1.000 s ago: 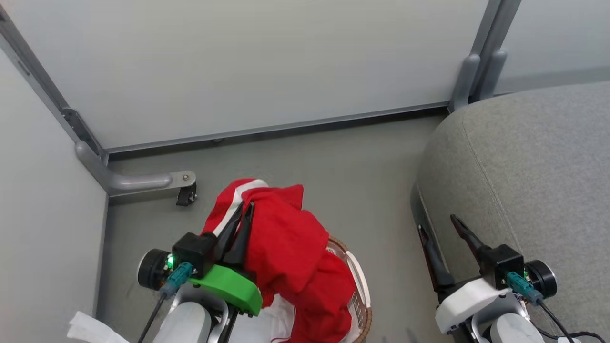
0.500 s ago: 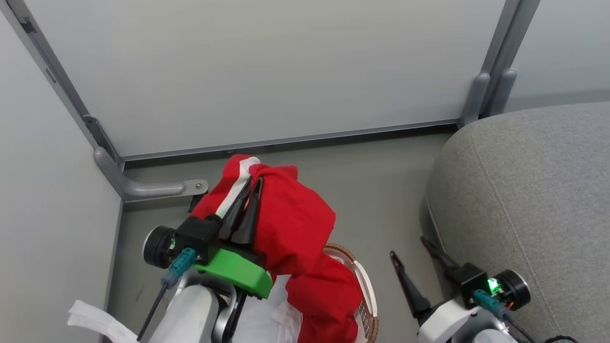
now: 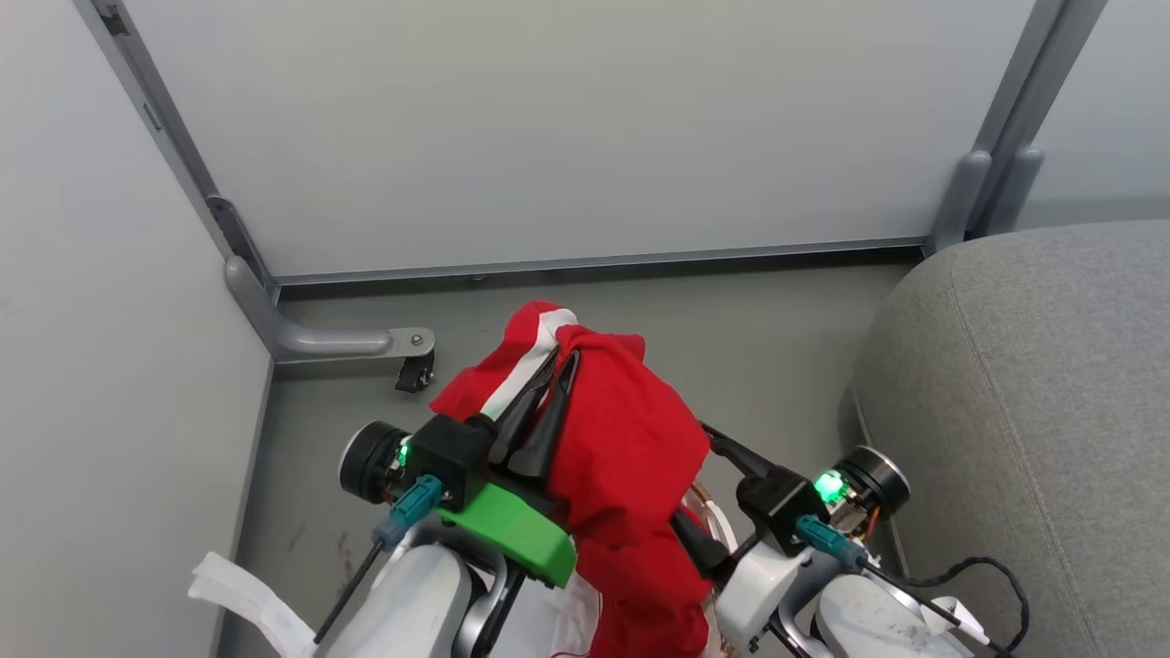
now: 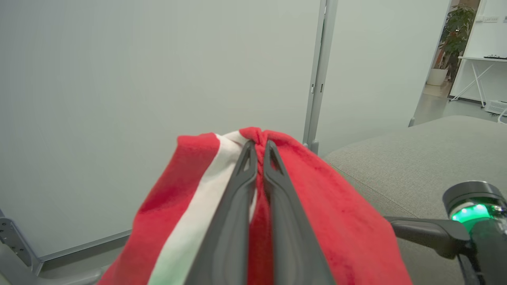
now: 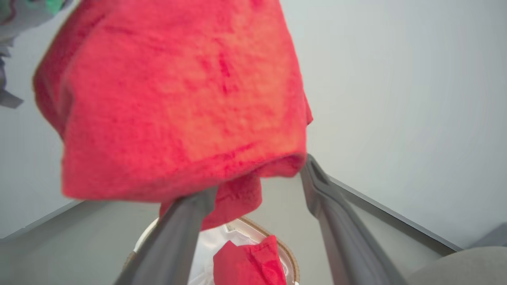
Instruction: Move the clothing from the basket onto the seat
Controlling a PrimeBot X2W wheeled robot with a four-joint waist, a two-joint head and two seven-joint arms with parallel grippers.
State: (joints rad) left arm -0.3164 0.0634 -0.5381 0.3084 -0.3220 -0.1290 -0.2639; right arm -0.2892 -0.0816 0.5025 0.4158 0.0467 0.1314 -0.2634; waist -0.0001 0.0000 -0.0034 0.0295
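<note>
Left gripper (image 4: 259, 146): jaws pressed together on a bunched ridge of the clothing (image 3: 622, 448), holding it above the floor (image 3: 777, 329), with a white band draped on one side of the fingers and plain red on the other. The garment's lower end hangs down toward the basket (image 5: 288, 253); whether it has fully cleared the rim cannot be told, as that end runs out of the head view. Right gripper (image 5: 261, 176): jaws spread wide and holding nothing, with the lowest fold of the hanging cloth level with the fingertips and between them; contact cannot be confirmed. A second red piece (image 5: 249, 261) lies in the basket on the white liner (image 5: 206, 253). The seat (image 3: 1033, 411) stands to the robot's right, apart from the basket and bare where visible. Assessment: the step in hand appears to be a second hold on the hanging cloth ahead of the carry. Recommended practice: advance the right fingers until the fold sits deep between them, then close on red fabric alone, well above the liner. Raise both arms together so the trailing end clears the rim without dragging the basket. Carry to the right and release well in from the seat's rounded corner, since soft cloth set near that edge is likely to slide off.
</note>
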